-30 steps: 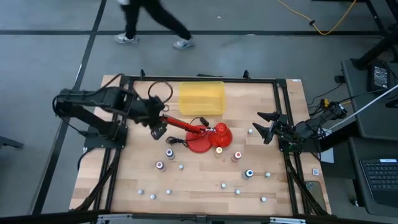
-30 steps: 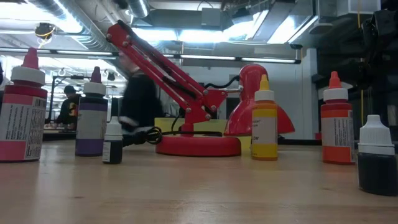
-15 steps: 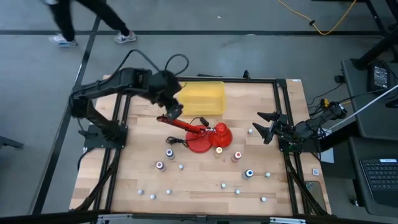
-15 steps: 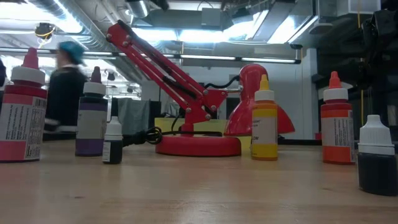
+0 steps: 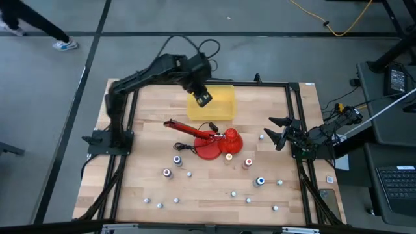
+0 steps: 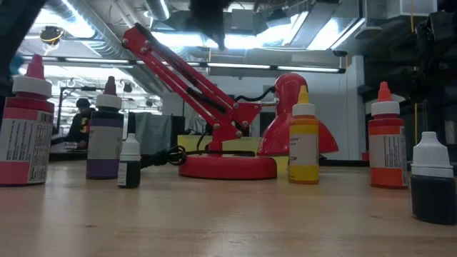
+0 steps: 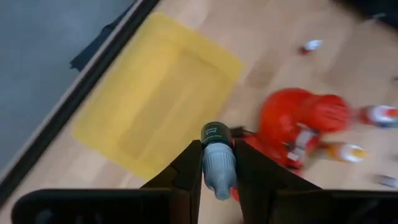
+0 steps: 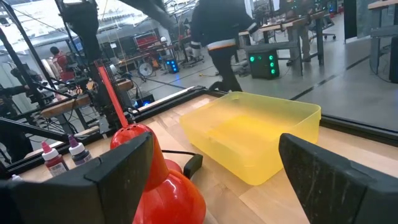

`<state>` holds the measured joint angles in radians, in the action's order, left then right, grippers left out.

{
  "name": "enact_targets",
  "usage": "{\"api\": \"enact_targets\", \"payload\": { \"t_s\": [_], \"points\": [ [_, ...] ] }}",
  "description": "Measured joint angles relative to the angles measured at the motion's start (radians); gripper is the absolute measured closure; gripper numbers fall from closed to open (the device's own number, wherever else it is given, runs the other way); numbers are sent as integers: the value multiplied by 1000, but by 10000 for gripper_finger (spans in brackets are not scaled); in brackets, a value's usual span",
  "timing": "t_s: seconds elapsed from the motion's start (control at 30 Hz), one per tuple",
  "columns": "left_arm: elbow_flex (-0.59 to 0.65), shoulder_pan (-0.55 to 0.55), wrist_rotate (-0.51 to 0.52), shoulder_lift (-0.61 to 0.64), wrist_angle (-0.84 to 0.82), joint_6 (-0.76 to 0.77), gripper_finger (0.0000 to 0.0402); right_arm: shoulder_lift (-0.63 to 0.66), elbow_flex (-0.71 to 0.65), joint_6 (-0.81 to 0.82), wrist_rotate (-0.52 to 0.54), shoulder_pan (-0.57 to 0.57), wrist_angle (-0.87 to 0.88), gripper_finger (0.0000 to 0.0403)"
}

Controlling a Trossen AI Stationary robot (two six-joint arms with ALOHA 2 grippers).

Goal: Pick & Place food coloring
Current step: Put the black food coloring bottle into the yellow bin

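little legible text; bottle labels [image 6: 24, 146] at left of the low view show print, too small to read

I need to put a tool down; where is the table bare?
Bare wood lies between the yellow bin and the right claw, and left of the red lamp. Bottles and caps crowd the strip in front of the lamp.

Yellow bin [image 8: 261, 140] beyond parted fingers [image 8: 118, 171], beside red lamp [image 8: 158, 180]
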<state>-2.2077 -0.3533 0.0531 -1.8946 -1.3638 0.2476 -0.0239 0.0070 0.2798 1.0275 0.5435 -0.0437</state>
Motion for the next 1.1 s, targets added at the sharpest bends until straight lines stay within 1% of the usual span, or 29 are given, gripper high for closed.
{"api": "enact_targets", "payload": {
  "t_s": [0.13,0.27,0.47,0.57,0.73,1.1],
  "points": [
    [-35,-40,8,-92,1,-61,333,0,0,0,0,0,0,56],
    [-41,-79,16,-149,-2,-121,333,0,0,0,0,0,0,56],
    [-41,-89,128,-249,-85,-185,333,0,0,0,0,0,0,56],
    [-41,-92,130,-277,-84,-213,333,0,0,0,0,0,0,56],
    [-41,-92,129,-340,-76,-223,334,0,0,0,0,0,0,56],
    [-41,-77,138,-411,-101,-192,334,0,0,0,0,0,0,56]
  ]
}}
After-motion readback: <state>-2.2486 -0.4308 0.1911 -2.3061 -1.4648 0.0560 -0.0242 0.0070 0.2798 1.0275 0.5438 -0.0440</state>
